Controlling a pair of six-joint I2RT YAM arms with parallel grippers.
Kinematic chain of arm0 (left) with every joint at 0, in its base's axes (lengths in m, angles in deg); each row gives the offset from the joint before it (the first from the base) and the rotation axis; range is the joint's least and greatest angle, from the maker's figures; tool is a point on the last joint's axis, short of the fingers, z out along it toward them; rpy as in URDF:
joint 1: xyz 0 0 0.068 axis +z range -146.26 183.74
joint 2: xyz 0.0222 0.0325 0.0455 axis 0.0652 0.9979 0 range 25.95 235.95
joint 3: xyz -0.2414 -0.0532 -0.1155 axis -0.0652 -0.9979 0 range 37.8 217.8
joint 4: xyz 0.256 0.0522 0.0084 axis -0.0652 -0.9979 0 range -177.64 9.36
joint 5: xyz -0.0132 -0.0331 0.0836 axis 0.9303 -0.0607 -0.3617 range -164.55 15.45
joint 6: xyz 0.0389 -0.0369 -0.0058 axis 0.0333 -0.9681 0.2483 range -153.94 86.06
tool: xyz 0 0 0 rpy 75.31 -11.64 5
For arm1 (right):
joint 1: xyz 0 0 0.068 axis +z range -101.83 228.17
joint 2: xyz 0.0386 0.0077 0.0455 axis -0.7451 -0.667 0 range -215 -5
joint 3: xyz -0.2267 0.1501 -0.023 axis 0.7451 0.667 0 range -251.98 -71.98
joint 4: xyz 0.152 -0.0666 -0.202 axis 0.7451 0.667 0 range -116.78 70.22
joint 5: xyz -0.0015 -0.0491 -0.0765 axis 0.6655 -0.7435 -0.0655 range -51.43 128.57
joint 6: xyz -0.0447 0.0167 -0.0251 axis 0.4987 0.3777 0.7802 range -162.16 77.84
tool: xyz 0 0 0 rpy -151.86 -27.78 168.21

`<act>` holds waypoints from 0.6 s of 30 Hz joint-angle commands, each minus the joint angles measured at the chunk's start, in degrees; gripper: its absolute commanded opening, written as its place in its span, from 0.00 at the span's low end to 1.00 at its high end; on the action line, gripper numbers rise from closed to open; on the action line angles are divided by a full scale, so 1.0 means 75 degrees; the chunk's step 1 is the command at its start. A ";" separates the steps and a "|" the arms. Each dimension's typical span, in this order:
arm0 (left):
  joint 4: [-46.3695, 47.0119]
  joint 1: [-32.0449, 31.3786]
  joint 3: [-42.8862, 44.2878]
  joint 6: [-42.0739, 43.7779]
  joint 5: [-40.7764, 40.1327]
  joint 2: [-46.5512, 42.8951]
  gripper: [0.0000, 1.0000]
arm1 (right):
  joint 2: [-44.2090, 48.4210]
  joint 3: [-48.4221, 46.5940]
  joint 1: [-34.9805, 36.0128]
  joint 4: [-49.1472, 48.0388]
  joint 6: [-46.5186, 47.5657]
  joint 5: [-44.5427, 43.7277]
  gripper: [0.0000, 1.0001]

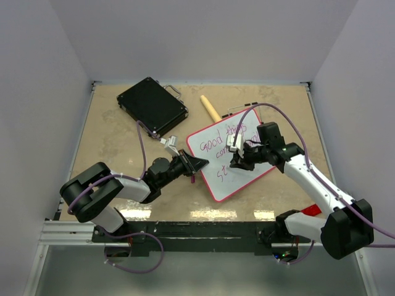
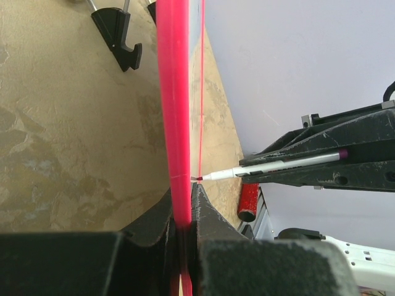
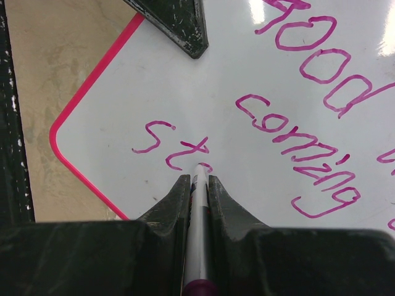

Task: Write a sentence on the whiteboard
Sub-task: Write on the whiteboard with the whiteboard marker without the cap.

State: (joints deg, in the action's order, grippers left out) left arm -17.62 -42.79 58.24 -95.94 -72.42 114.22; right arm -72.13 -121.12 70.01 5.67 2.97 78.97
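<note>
The whiteboard (image 1: 237, 180) is set at a slant on the tan worktop (image 1: 111, 142), right of centre, between the two arms. Its left edge is taken between the left fingers (image 1: 196, 165). Its middle is covered by the right fingers (image 1: 236, 161), which are placed over the writing surface.

In the left wrist view the board's red-pink rim (image 2: 173, 92) is seen edge-on. It is clamped tightly by the left fingers (image 2: 194, 209), which are closed against both faces of the board. One black foot (image 2: 120, 37) is seen on the board's underside.

In the right wrist view the right fingers (image 3: 213, 197) are clenched around a slim white marker (image 3: 199, 234). Its tip is pressed to the white surface (image 3: 185, 92) near the lower left corner. The same marker (image 2: 284, 165) is seen from the side in the left wrist view, with its tip touching the board just beside the left fingers.

Of the sentence (image 3: 296, 166), "Good" and "coming" are written in pink-purple. A third line is begun with "st", and the marker tip is set at its last stroke.

A black hard case (image 1: 152, 106) and a tan rod (image 1: 210, 108) are laid behind the board, well apart from both sets of fingers.
</note>
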 commanded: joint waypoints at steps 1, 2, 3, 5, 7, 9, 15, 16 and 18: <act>0.1019 -0.0008 0.0063 0.0251 -0.0015 -0.0109 0.00 | -0.0072 -0.0139 0.0064 0.0408 0.0463 0.0320 0.00; 0.1019 0.0004 0.0063 0.0251 -0.0015 -0.0109 0.00 | -0.0061 -0.0139 0.0075 0.0478 0.0499 0.0320 0.00; 0.1019 0.0004 0.0063 0.0251 -0.0015 -0.0121 0.00 | -0.0072 -0.0139 0.0064 0.0536 0.0511 0.0297 0.00; 0.1019 -0.0008 0.0063 0.0262 -0.0015 -0.0121 0.00 | -0.0060 -0.0115 0.0064 0.0607 0.0569 0.0180 0.00; 0.1019 -0.0008 0.0051 0.0262 -0.0026 -0.0133 0.00 | -0.0014 -0.0092 0.0064 0.0666 0.0604 0.0075 0.00; 0.1007 -0.0008 0.0051 0.0262 -0.0015 -0.0144 0.00 | 0.0010 -0.0080 0.0064 0.0631 0.0535 -0.0019 0.00; 0.0983 -0.0008 0.0098 0.0263 -0.0015 -0.0121 0.00 | 0.0092 -0.0033 0.0064 0.0245 0.0148 -0.0605 0.00; 0.0972 -0.0008 0.0110 0.0274 0.0009 -0.0121 0.00 | 0.0092 -0.0045 0.0064 0.0174 0.0032 -0.0641 0.00; 0.0972 0.0004 0.0110 0.0262 0.0009 -0.0121 0.00 | 0.0080 -0.0068 0.0064 0.0011 -0.0063 -0.0676 0.00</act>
State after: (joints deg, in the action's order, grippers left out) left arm -17.68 -42.79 58.24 -95.92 -72.42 114.22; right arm -72.09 -121.12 70.28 9.27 4.41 77.14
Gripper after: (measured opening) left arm 0.090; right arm 0.141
